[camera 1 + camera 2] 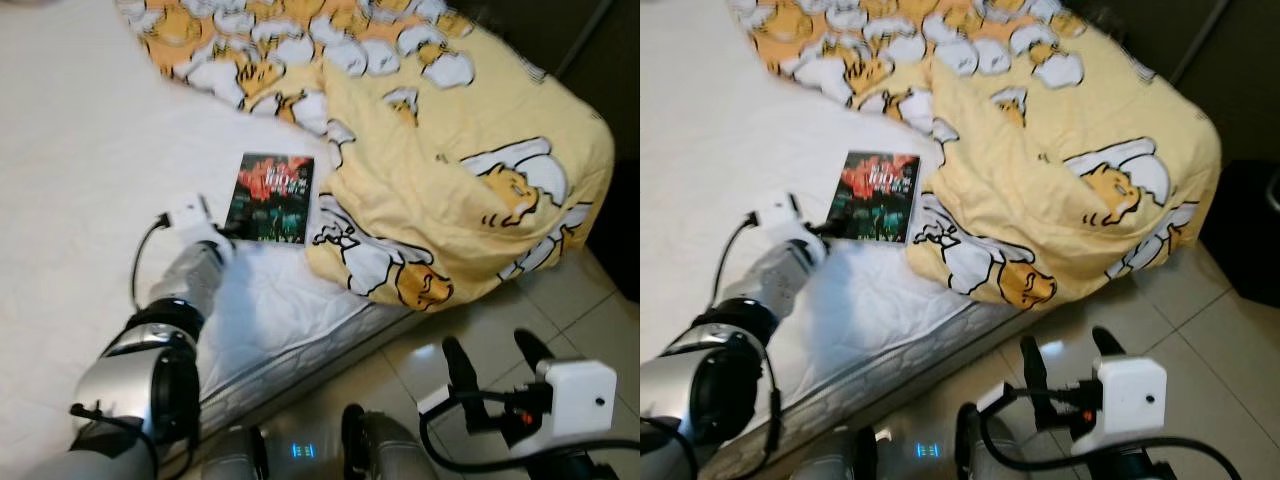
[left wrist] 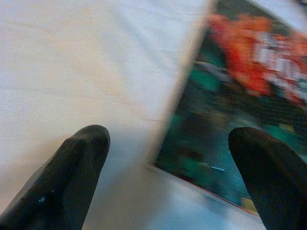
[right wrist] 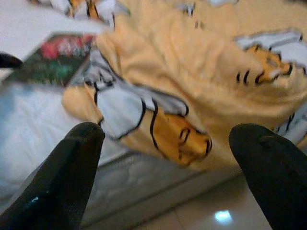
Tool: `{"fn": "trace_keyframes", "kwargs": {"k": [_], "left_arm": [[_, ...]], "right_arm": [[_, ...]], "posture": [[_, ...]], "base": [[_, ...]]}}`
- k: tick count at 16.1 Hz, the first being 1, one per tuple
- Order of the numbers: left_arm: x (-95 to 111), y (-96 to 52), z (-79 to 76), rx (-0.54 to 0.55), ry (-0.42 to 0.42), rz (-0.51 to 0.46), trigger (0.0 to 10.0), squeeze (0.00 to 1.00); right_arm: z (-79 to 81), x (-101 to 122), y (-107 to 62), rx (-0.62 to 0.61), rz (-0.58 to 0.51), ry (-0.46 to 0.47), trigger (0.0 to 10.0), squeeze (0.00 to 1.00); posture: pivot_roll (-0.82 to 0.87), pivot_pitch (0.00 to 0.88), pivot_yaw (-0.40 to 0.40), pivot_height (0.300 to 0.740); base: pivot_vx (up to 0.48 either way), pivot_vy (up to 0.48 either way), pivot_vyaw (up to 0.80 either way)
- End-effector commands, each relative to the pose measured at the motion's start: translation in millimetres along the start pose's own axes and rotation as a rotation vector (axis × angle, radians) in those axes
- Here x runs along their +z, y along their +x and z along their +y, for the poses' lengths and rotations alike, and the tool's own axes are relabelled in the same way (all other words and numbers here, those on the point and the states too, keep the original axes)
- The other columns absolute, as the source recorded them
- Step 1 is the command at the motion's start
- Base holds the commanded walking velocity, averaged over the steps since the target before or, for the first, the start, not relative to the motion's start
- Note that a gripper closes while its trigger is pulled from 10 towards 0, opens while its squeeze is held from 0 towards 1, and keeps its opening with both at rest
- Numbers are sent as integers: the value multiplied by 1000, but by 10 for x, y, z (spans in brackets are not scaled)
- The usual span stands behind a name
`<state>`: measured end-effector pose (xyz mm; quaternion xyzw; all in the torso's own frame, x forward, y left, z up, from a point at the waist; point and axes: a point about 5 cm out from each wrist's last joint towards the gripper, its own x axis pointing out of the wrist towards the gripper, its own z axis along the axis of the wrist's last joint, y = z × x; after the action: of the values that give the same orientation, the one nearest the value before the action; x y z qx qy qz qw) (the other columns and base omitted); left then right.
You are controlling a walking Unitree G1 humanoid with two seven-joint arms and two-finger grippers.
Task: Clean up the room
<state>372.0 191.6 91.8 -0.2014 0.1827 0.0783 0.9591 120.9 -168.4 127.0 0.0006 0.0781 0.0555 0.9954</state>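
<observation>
Left claw [image 2: 163, 158] spread wide at book's [image 1: 270, 198] near corner on bed [image 1: 80, 150] | right claw [image 1: 487, 362] released, idle | next: clamp the cover

The left arm [image 1: 150, 370] is silver with black joint rings and a thin black cable. Each tool has two rounded black fingers [image 2: 72, 177] behind a white box [image 1: 575, 395].

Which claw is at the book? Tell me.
The left claw, reaching over the white mattress to the book's near corner; the right claw hangs over the floor.
</observation>
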Motion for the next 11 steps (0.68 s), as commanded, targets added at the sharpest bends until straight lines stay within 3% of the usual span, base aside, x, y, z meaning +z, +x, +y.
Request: {"fn": "trace_keyframes", "kwargs": {"k": [1,4,6,8,11], "left_arm": [[3,3,30,28,-17,-4,10000,0],[-96,-11,89,54,-3,12,10000,0],[-146,-11,50,32,-27,32,10000,0],[-224,-8,-67,-23,-130,82,10000,0],[-272,-7,-189,-74,-211,126,10000,0]], "right_arm": [[19,45,-42,15,0,10,10000,0],[40,58,-49,23,8,18,10000,0],[72,40,-53,63,21,18,10000,0],[105,-45,-83,124,76,31,10000,0],[97,-77,-98,128,100,53,10000,0]], "posture": [[-296,291,-22,710],[-300,291,-23,710],[-300,295,-24,710],[-298,296,-23,710],[-297,298,-22,710]], "base": [[0,0,0],[0,0,0],[0,0,0],[0,0,0],[0,0,0]]}}
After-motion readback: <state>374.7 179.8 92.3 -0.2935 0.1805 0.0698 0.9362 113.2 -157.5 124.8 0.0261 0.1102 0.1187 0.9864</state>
